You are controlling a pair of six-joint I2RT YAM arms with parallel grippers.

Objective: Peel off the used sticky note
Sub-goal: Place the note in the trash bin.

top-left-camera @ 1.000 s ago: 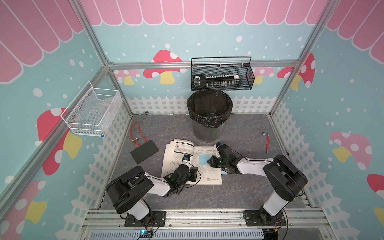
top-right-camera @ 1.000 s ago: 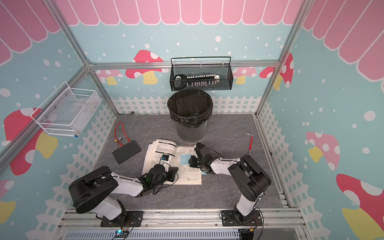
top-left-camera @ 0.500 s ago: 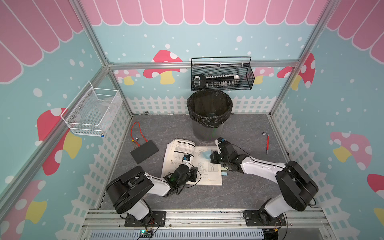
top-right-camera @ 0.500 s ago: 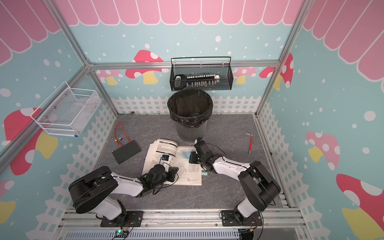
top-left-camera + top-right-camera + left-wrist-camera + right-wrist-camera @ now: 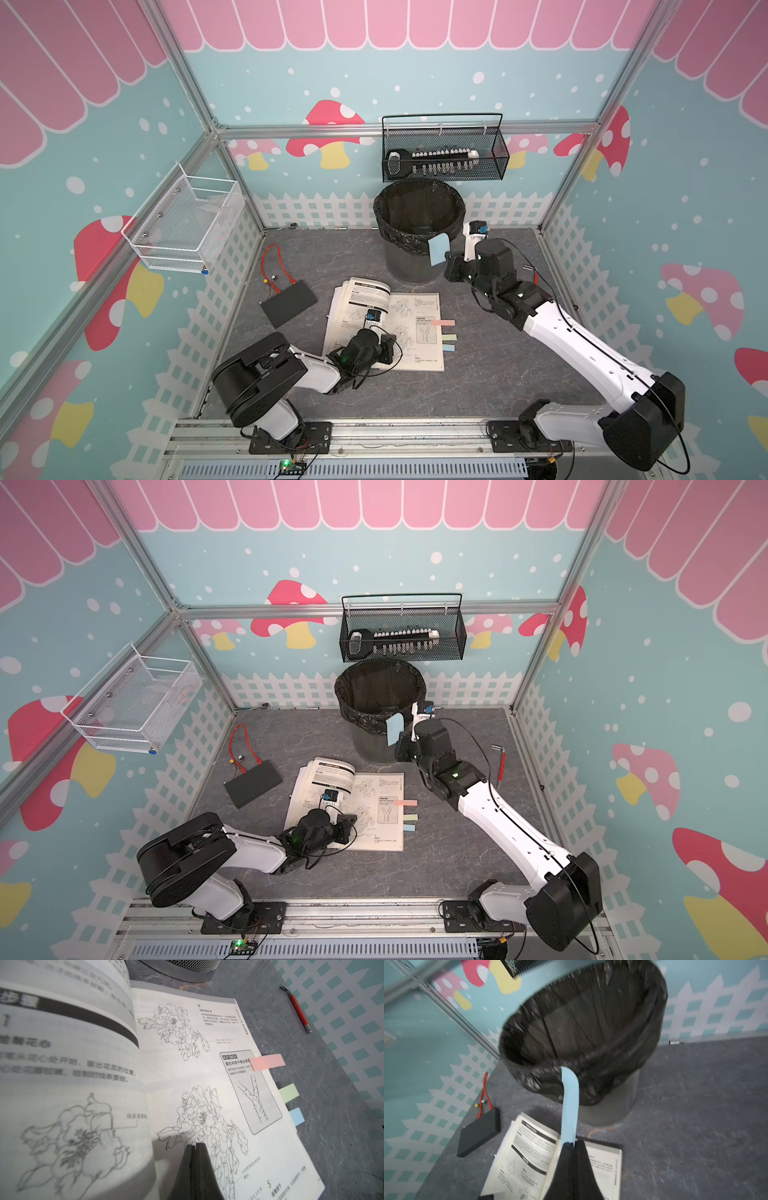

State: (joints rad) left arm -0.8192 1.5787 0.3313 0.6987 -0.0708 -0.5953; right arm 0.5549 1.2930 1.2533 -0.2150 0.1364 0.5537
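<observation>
The left arm (image 5: 311, 370) and right arm (image 5: 577, 345) are clad in white shells, joined by rounded black housings. Thin black cables (image 5: 482, 750) are looped behind the black tapered jaws, where green lights (image 5: 518, 294) are lit.

From here I count one book (image 5: 415, 316), one bin (image 5: 405, 266), one loose blue note (image 5: 438, 249), three tabs on the page edge, pink (image 5: 443, 322), green (image 5: 449, 337) and blue (image 5: 449, 347), two wall baskets, black (image 5: 444, 153) and white (image 5: 187, 224), one box (image 5: 289, 302), one cable (image 5: 272, 259), one tool (image 5: 501, 762)
</observation>
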